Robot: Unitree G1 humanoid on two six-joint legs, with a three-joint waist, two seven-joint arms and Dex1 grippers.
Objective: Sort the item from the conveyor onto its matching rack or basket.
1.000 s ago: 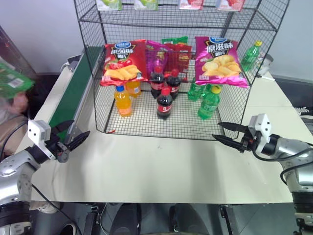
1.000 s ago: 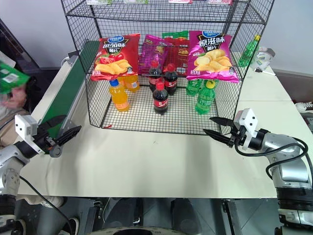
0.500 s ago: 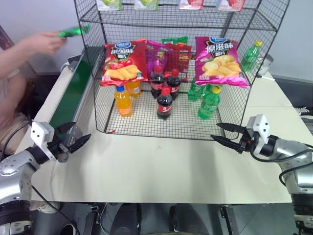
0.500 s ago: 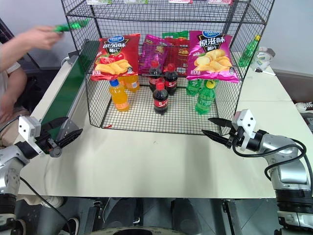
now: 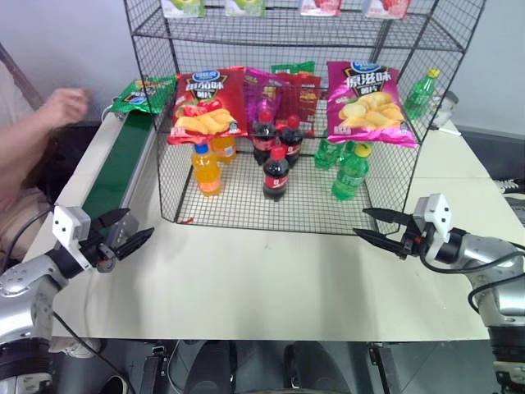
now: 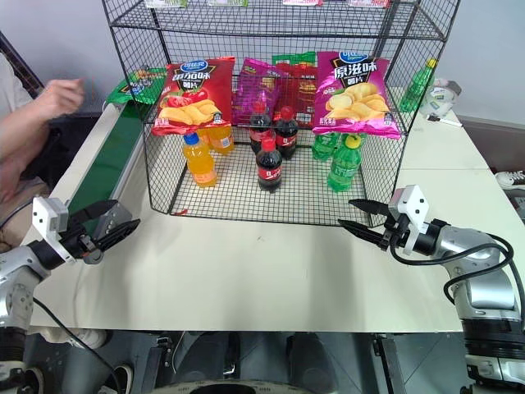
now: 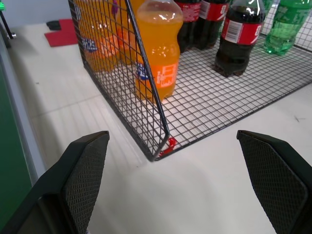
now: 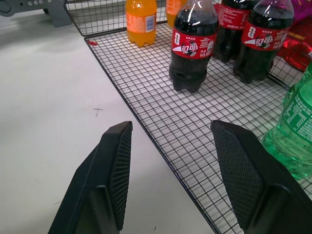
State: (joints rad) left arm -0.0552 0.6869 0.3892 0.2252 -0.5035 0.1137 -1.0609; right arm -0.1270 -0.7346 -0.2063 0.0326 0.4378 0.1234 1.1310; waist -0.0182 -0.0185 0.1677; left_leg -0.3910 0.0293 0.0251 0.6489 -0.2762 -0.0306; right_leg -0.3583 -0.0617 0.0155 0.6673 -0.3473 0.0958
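The item, a green crisp bag (image 5: 144,93), lies at the far end of the conveyor (image 5: 115,168), a dark green belt along the table's left side. The black wire rack (image 5: 238,201) stands at the middle back of the table. My left gripper (image 5: 130,230) hovers open and empty by the conveyor's near end, just off the rack's front left corner (image 7: 157,155). On the right, my right gripper (image 5: 362,222) is open and empty, pointing at the rack's front right part, where green bottles (image 8: 194,46) stand.
A person's hand (image 5: 66,103) hovers left of the conveyor's far end. A red crisp bag (image 5: 205,103) and a magenta crisp bag (image 5: 367,103) hang in the rack above orange (image 5: 207,168), cola and green bottles. A green bottle (image 5: 421,93) stands outside at the right.
The person's hand carried the green crisp bag over, laid it on the conveyor's far end, let go and drew back to the left. Both grippers stayed where they were.
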